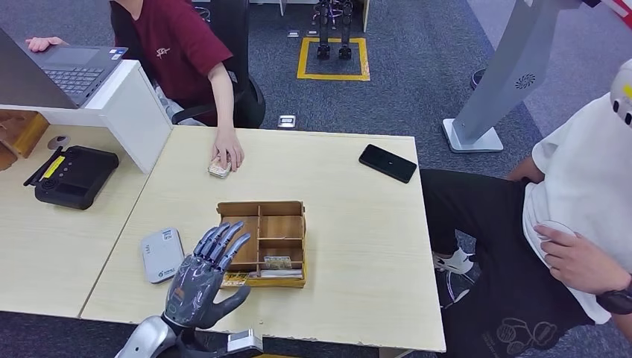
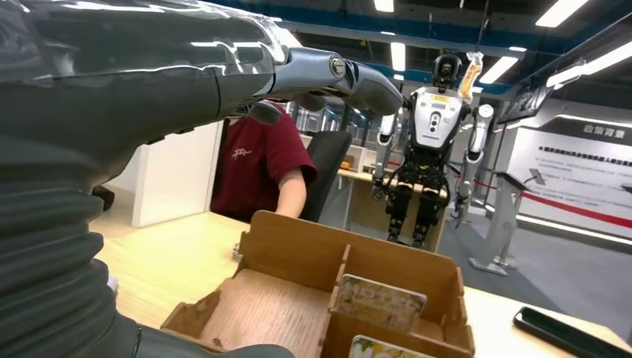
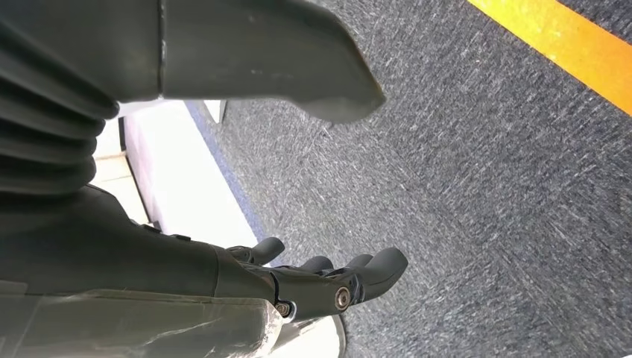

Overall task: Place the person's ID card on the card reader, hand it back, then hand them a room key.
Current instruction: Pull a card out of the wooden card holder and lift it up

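Note:
My left hand (image 1: 203, 277) hovers open, fingers spread, over the near left corner of the wooden compartment tray (image 1: 260, 206). The same hand (image 2: 223, 82) reaches above the tray (image 2: 298, 250) in the left wrist view. Room key cards (image 1: 277, 262) lie in the tray's near compartments, one standing card (image 2: 378, 300) close ahead. The grey-white card reader (image 1: 162, 254) lies flat just left of the hand. Across the table a person in a red shirt (image 1: 175, 45) rests a hand (image 1: 227, 154) on a small card (image 1: 217, 171). My right hand (image 3: 328, 280) hangs over carpet, loosely curled, holding nothing.
A black phone (image 1: 387, 162) lies at the table's far right. A black device (image 1: 74, 176) sits on the left desk in front of a white stand with a laptop on top. A second person in white (image 1: 581, 209) sits close at the right edge.

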You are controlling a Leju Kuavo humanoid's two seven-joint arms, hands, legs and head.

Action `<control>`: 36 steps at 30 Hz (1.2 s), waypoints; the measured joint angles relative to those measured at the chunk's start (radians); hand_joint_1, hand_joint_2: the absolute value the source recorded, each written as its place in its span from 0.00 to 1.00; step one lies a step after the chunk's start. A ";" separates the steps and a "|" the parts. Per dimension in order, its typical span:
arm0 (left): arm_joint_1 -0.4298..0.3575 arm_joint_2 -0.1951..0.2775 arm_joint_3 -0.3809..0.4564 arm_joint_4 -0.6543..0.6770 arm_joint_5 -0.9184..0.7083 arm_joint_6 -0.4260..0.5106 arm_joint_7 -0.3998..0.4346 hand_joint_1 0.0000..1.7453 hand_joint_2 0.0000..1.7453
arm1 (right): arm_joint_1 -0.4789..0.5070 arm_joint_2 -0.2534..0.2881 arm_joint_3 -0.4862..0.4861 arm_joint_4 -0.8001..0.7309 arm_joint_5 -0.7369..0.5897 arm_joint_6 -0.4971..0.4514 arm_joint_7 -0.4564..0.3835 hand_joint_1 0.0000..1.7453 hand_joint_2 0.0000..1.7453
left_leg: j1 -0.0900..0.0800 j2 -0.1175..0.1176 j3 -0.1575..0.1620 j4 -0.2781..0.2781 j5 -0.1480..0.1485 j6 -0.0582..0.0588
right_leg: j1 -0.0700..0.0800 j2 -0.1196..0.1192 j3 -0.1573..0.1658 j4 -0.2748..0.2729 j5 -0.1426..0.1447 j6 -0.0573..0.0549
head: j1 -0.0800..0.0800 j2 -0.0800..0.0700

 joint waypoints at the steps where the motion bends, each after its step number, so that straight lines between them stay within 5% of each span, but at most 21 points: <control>1: 0.003 0.000 0.000 0.006 -0.009 0.005 0.004 0.00 1.00 | -0.001 0.000 0.000 0.000 0.000 0.000 0.000 0.00 0.00 | 0.000 0.000 0.000 0.000 0.000 0.000 | 0.000 0.000 0.000 0.000 0.000 0.000 | 0.000 0.000; 19: 0.019 -0.005 -0.004 0.076 -0.011 0.010 0.019 0.00 1.00 | -0.005 0.000 0.000 -0.001 0.007 0.000 0.003 0.00 0.00 | 0.000 0.000 0.000 0.000 0.000 0.000 | 0.000 0.000 0.000 0.000 0.000 0.000 | 0.000 0.000; 36: 0.012 -0.023 -0.004 0.171 -0.144 0.097 0.120 0.00 1.00 | -0.011 0.000 0.000 -0.001 0.015 0.010 0.003 0.00 0.00 | 0.000 0.000 0.000 0.000 0.000 0.000 | 0.000 0.000 0.000 0.000 0.000 0.000 | 0.000 0.000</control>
